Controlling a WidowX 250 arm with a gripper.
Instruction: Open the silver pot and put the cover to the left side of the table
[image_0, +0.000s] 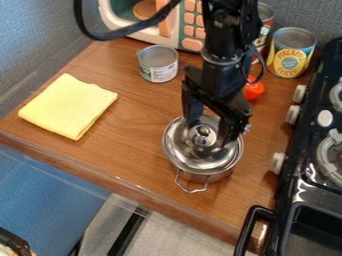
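Observation:
My gripper (208, 133) hangs over the silver pot (207, 176), pointing down with its two fingers apart. The silver cover (181, 150) rests on the pot, and its knob (201, 135) shows in the space between the fingertips. From this angle I cannot tell whether the fingertips touch the cover. A wire handle of the pot faces the front edge of the table (143, 135). The arm and fingers hide the back part of the cover.
A folded yellow cloth (69, 106) lies on the left side. Behind the pot stand a small can (158, 63), a pineapple can (290, 52) and a red object (254, 89). A toy microwave (172, 31) is at the back; the black stove (307, 172) borders the right.

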